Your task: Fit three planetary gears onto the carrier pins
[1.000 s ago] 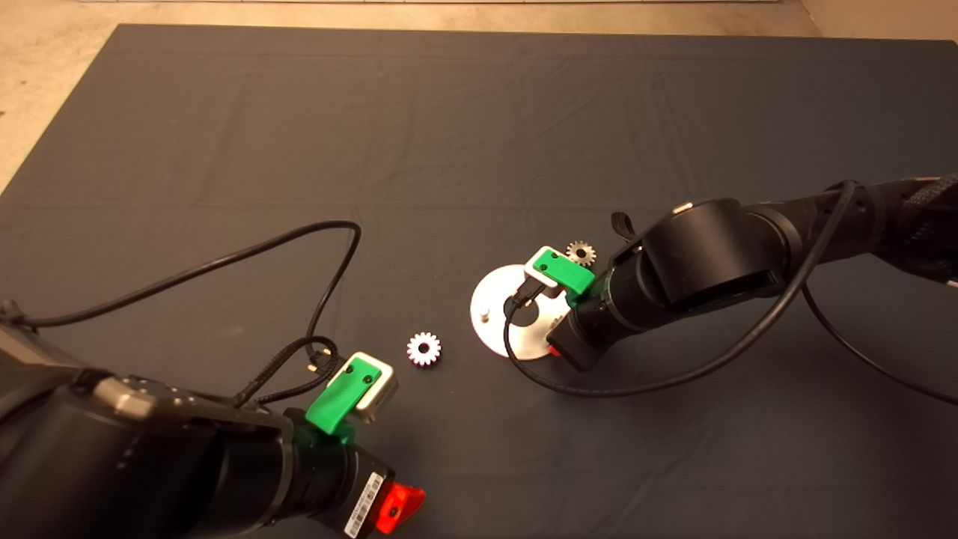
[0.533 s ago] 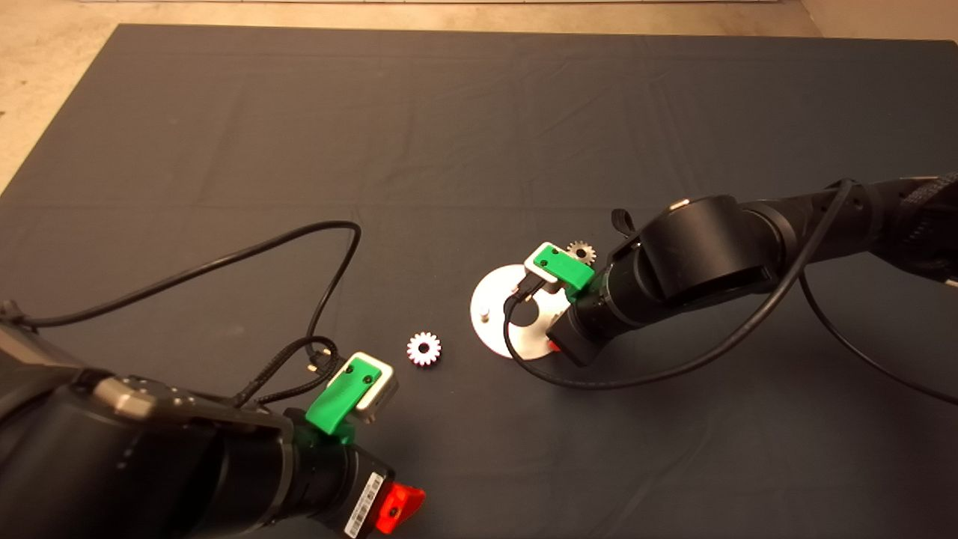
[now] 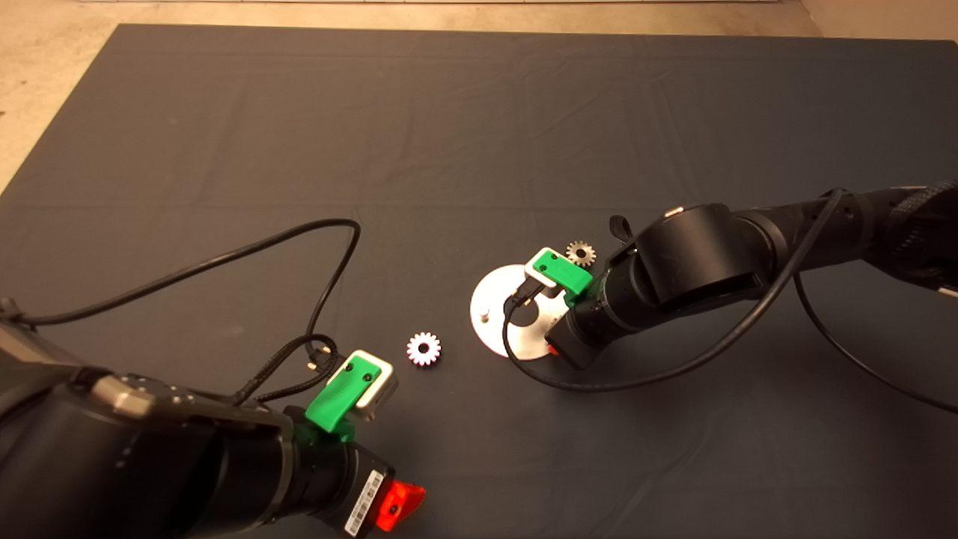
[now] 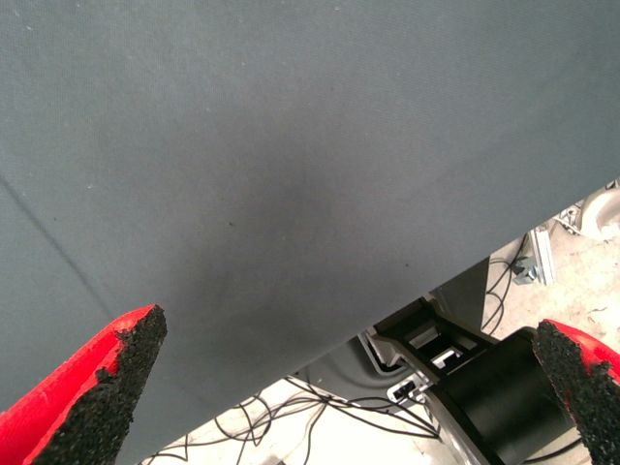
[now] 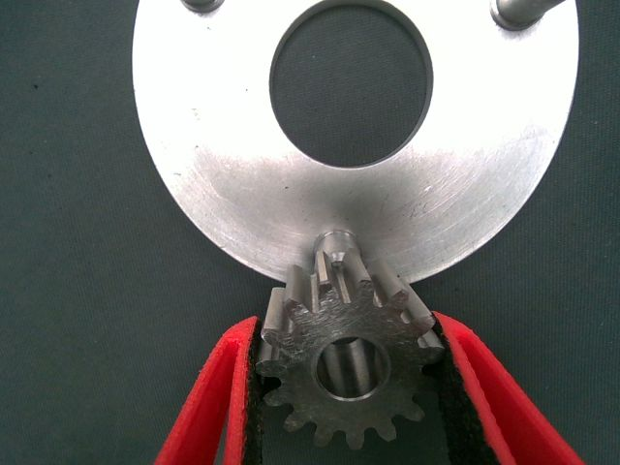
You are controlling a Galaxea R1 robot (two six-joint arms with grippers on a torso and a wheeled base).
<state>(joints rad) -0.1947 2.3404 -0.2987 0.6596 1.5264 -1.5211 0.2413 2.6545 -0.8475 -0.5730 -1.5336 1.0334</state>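
Right tool (image 5: 344, 387) clenched across toothed flanks of stiff, slippery steel gear (image 5: 341, 363) over carrier disc (image 5: 242, 194) pin (image 5: 336, 242); left tool (image 4: 339, 387) released, idle.

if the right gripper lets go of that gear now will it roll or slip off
Probably neither. The gear is gripped by its teeth in the right gripper, its bore apparently lined up over a pin, so it would likely drop on. It looks like solid metal: stiff, heavy for its size. If tilted, it could jam.
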